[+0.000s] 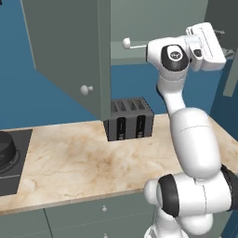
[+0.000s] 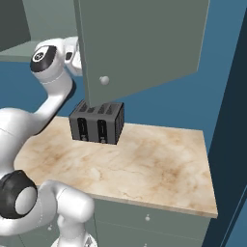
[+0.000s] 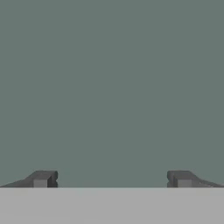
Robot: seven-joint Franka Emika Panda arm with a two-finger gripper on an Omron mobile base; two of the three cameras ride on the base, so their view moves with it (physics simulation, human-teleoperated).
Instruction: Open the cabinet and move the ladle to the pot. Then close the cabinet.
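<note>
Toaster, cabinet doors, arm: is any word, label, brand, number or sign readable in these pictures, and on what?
No readable text.
Arm joint cap: a small mark, too small to read.
Toaster: dark slotted front, no lettering.
Cabinet door: plain.

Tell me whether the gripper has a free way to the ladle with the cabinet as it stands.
Probably yes: the cabinet doors stand swung open, the ladle lies exposed on the shelf beside the raised hand, and the gripper is open.
</note>
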